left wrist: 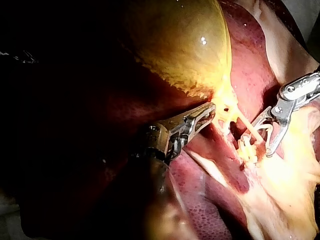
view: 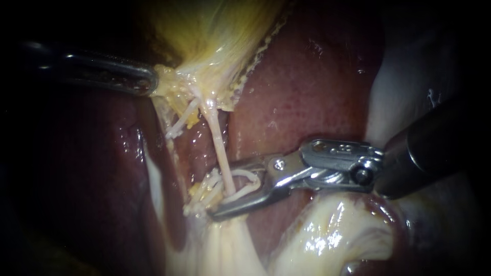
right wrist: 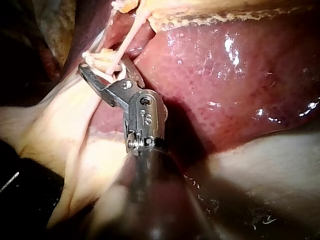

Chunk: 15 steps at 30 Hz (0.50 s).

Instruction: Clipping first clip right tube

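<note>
Right instrument (view: 221,193) enters from the right, jaws spread wide and straddling the right tube (view: 219,145) (tube sits between them, not pinched). White loop inside the jaws is probably a clip (view: 249,176), hard to tell. Left instrument (view: 152,82) is clamped on the gallbladder (view: 215,30) neck; the tube runs taut across the liver (view: 307,87).
</note>
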{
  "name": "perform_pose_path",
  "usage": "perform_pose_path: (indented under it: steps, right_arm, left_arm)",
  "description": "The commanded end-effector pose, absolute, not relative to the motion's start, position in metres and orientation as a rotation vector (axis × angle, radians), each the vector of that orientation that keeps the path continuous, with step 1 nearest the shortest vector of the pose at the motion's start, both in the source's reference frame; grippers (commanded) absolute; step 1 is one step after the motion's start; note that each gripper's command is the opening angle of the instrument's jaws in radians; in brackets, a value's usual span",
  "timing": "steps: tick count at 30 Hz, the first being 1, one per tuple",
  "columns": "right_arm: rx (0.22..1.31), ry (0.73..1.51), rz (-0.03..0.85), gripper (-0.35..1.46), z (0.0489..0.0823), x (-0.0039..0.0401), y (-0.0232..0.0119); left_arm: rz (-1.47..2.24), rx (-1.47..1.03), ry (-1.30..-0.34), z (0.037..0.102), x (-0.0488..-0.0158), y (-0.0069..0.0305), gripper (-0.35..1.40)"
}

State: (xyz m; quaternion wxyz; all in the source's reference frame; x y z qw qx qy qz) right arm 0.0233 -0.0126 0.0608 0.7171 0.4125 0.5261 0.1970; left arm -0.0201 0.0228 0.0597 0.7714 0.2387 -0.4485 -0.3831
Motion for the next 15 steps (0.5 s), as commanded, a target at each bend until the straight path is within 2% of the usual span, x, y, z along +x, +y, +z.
perform_pose_path:
  steps: [1,10,15]
  right_arm:
    - [0.93,1.168,0.439,0.49,0.0606,0.0232,-0.0126]
    - [1.043,1.166,0.437,0.46,0.0588,0.023,-0.0139]
    - [1.049,1.166,0.448,0.43,0.0585,0.0231,-0.014]
  left_arm:
    - [-0.831,0.517,-0.972,0.0597,-0.0201,0.0228,-0.35]
    - [-0.831,0.517,-0.972,0.0597,-0.0201,0.0228,-0.35]
    - [-0.831,0.517,-0.972,0.0597,-0.0201,0.0228,-0.35]
